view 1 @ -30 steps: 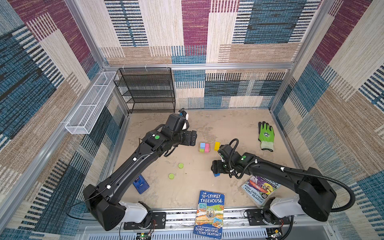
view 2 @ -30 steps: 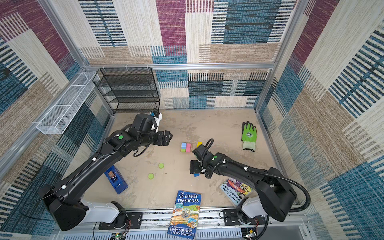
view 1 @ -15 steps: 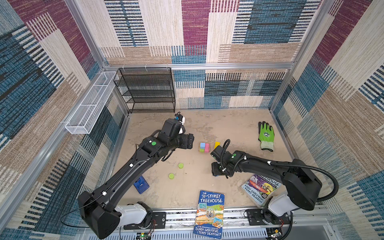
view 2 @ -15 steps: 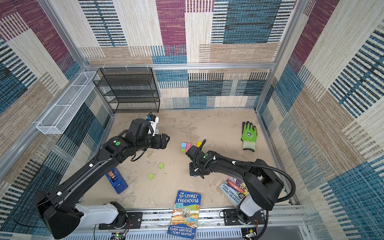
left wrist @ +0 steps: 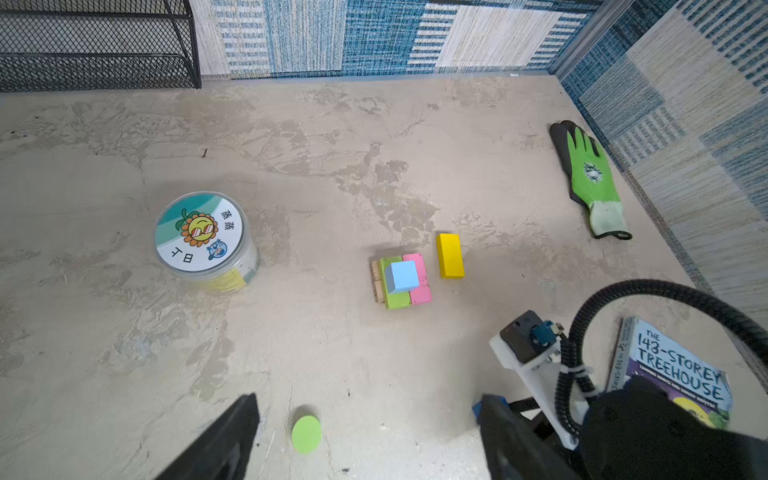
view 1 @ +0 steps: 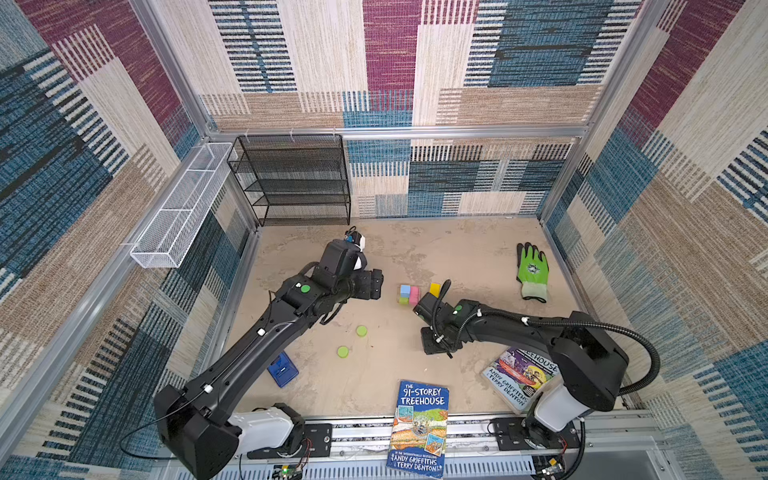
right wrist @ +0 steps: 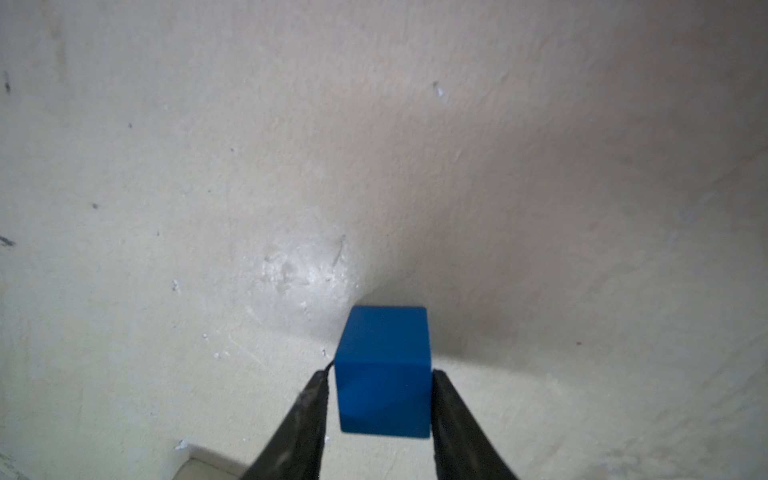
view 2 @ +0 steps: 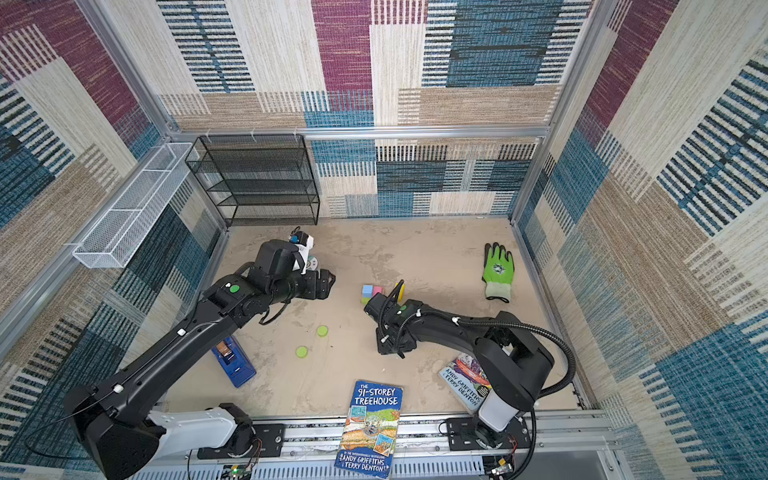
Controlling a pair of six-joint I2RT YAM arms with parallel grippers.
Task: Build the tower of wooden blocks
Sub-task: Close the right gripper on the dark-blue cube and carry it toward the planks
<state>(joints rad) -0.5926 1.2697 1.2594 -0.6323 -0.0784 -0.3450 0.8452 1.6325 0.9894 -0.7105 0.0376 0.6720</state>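
**Ana:** How far along is the tower (left wrist: 401,282)?

**Ben:** Three layers, by my reading. It stands about mid-table (view 1: 457,249). The tan bars (left wrist: 376,286) are at the bottom, with a lime oblong (left wrist: 395,300) and a pink oblong (left wrist: 420,286) side by side across them. A light-blue cube (left wrist: 403,276) sits on top, roughly over where those two meet.

**Ana:** What's left loose?

**Ben:** The yellow oblong (left wrist: 450,255) lies flat on the table just beside the pink one, not touching it. The lime round pieces (view 1: 361,331) lie flat nearer the front edge, well apart from the stack. Then there's the dark-blue cube (right wrist: 384,340).

**Ana:** Where is that one?

**Ben:** It's between the tower and the front edge, in the right gripper (right wrist: 381,376). The two fingers sit against opposite side faces, pinching it. I cannot tell whether it has left the table.

**Ana:** And the left gripper (left wrist: 368,419)?

**Ben:** Its fingers are spread wide with nothing between them. It hangs over the table nearer the front edge than the round sunflower tin (left wrist: 199,235) and the tower.

**Ana:** So what remains?

**Ben:** I'd call it about half built. Four pieces have yet to go on: the dark-blue cube, probably next, then the yellow oblong and the two round ones.
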